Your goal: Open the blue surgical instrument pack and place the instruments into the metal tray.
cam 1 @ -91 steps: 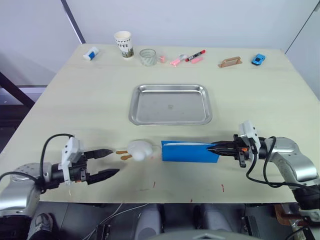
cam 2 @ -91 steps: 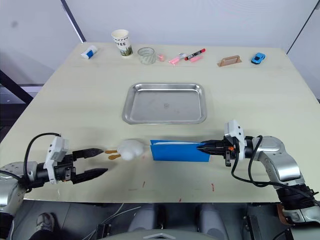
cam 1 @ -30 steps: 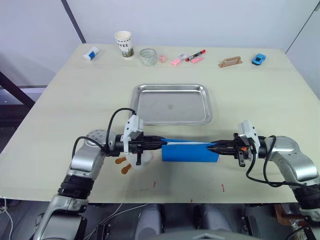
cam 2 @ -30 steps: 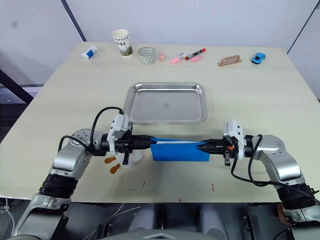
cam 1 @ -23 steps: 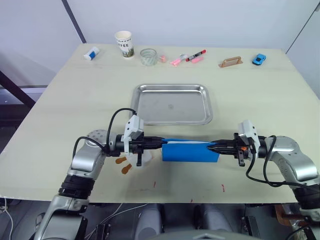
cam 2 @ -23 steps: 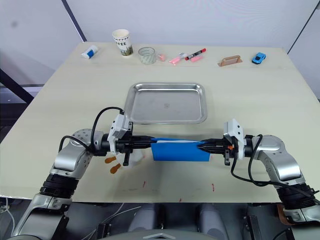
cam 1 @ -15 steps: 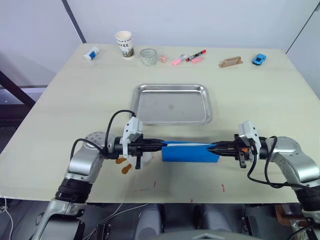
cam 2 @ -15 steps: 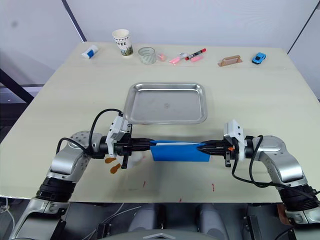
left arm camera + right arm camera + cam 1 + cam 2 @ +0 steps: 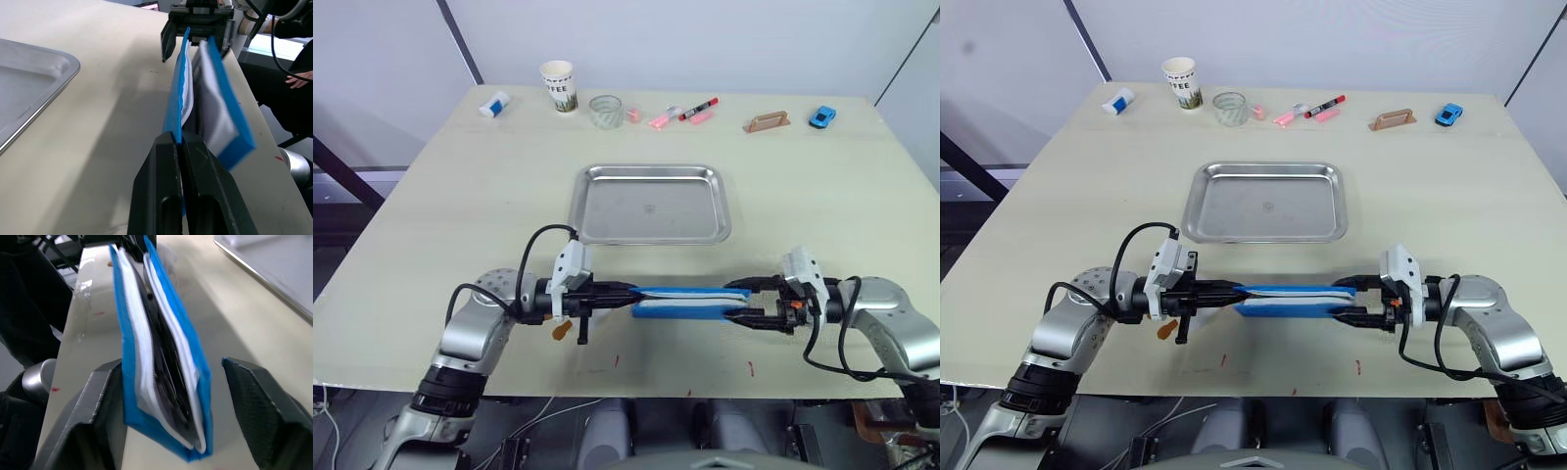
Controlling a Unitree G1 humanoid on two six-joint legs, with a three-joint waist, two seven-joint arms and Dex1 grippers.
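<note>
I am at the opening step. The pack (image 9: 683,301) sits at the near edge of the table (image 9: 460,186), between my two grippers. My left gripper (image 9: 179,142) is pinched shut on the edge of its top flap. My right gripper (image 9: 741,300) stands spread at the other end, one finger above and one below, clamping nothing. The flaps have parted slightly, and dark instruments (image 9: 164,363) show between the white linings. Next, I judge, I must peel the top flap fully back while the lower one stays down, then pick out each instrument. The tray (image 9: 651,205) lies empty just beyond. Far off, the paper cup (image 9: 558,86) carries print reading "FEE", likely part of "coffee".
</note>
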